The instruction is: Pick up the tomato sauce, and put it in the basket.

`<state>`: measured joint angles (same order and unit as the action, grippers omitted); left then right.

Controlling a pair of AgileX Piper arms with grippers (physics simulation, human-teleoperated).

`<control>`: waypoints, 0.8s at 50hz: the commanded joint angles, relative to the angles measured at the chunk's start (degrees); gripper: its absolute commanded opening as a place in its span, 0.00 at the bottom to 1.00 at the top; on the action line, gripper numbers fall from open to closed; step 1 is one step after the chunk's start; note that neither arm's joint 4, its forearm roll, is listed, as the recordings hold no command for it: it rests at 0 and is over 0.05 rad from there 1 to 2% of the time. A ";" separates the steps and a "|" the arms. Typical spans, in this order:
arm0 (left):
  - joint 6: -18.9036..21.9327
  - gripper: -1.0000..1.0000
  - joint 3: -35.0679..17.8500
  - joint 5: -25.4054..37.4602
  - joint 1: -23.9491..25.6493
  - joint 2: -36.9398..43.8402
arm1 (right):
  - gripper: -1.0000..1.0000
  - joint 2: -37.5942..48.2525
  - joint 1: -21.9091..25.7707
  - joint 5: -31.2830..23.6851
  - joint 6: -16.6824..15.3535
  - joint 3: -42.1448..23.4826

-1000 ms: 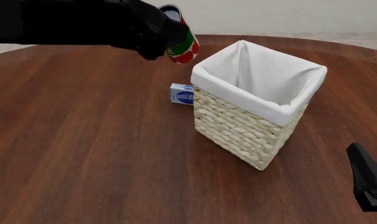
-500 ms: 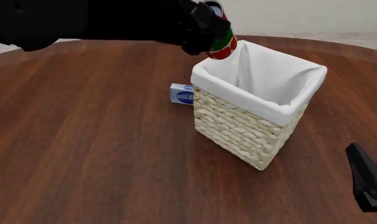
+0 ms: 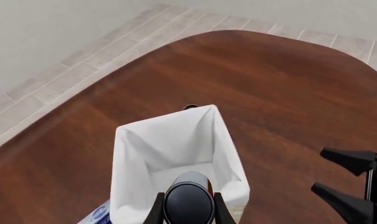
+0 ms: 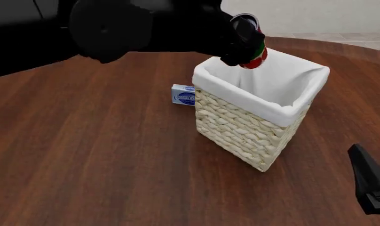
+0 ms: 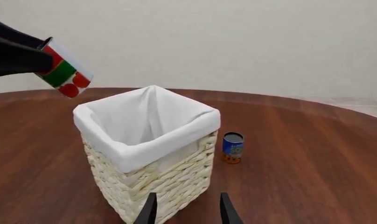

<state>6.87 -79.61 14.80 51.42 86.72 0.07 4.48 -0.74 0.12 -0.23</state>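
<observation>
A round table of dark reddish-brown wood [image 4: 102, 155] fills the front view; behind it stands a plain pale wall, and the left wrist view shows a floor of light grey tiles around the table's curved edge.

There is one tall, square, cream woven wicker basket [image 4: 243, 134] with a white cloth liner folded over its rim. There are two cans: one small cylindrical tin of tomato sauce [image 4: 251, 44] with a red label, a green band and red tomato marks, and one small can with a blue label and orange base [image 5: 233, 147], which stands upright on the table near the basket and is seen in the right wrist view, its top also in the left wrist view. One small blue-and-white box [image 4: 184, 94] lies on the table just beside the basket's left wall. Two black arms are in view.

The left gripper [image 4: 240, 42] pinches the tomato sauce, holding it tilted in the air above the basket's far-left rim; in the left wrist view the can's dark end sits between the fingers [image 3: 156, 212] over the liner. The right gripper [image 5: 186, 210] has its fingers spread apart with nothing between them, low at the near right of the table.

Compared with half a second ago, the left arm has carried the tin rightward, from beside the rim's far-left corner to over the opening. The right gripper has not moved.
</observation>
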 commanded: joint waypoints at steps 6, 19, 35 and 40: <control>0.73 0.00 -3.72 -1.47 0.75 5.71 | 1.00 -0.02 1.29 -0.17 -0.04 0.04; 0.87 0.00 -5.45 -2.42 0.99 10.35 | 1.00 -0.01 1.41 -0.35 0.13 0.09; 1.24 0.00 -6.05 -3.62 1.89 14.40 | 1.00 -0.04 2.02 -0.37 0.32 0.11; 1.10 0.00 -6.49 -3.86 2.15 15.39 | 1.00 -0.05 2.29 -0.37 0.28 0.11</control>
<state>6.97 -85.24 11.62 53.03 100.03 0.04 6.36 -1.11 0.37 -0.12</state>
